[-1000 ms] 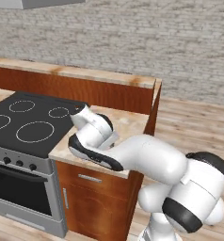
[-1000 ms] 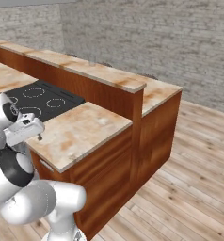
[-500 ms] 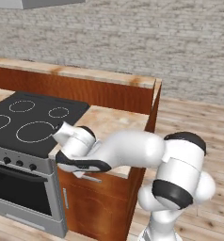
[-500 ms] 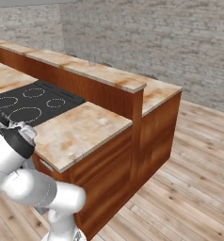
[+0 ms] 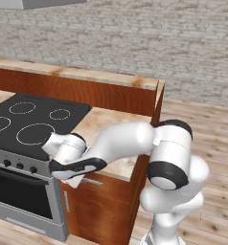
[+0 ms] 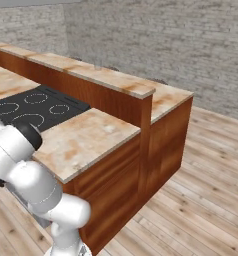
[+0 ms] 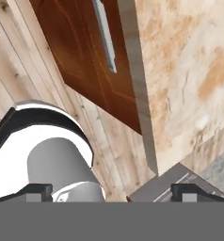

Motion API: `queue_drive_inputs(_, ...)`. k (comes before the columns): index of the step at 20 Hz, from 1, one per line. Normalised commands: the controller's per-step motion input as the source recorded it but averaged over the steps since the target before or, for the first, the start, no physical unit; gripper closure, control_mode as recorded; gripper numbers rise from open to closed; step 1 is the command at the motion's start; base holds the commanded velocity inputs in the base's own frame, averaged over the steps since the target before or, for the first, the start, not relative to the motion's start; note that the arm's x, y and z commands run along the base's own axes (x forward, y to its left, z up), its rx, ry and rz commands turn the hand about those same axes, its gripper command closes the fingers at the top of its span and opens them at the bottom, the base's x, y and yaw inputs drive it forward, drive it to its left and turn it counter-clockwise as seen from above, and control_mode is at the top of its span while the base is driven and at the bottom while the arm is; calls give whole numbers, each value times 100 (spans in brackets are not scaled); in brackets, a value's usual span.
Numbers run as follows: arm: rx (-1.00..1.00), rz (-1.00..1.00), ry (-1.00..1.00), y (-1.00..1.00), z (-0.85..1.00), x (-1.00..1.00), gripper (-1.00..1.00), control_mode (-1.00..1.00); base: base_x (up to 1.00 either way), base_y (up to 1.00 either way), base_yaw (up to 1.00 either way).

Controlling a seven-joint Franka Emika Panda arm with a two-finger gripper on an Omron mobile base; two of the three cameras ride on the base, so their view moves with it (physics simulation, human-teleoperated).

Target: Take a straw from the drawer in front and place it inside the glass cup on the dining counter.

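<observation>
The pincer (image 7: 111, 193), spread wide and empty, hangs over the bench edge. The reddish-brown wooden drawer (image 5: 99, 184) at lower centre is shut, hiding any straw. Descending misaligned, fingers could strike its slim silver bar handle (image 7: 104, 35) or the stone lip.

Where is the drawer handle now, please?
In the hand view, the silver bar handle lies at the top centre on the reddish-brown drawer front, just left of the pale edge of the marbled counter top.
</observation>
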Motion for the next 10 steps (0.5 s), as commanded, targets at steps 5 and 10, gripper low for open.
queue_drive_inputs(5,-12,7,0,20,-28,0,-100,-100,0,0,0)
queue_drive_inputs(10,-9,7,0,3,-25,0,-100,-100,0,0,0)
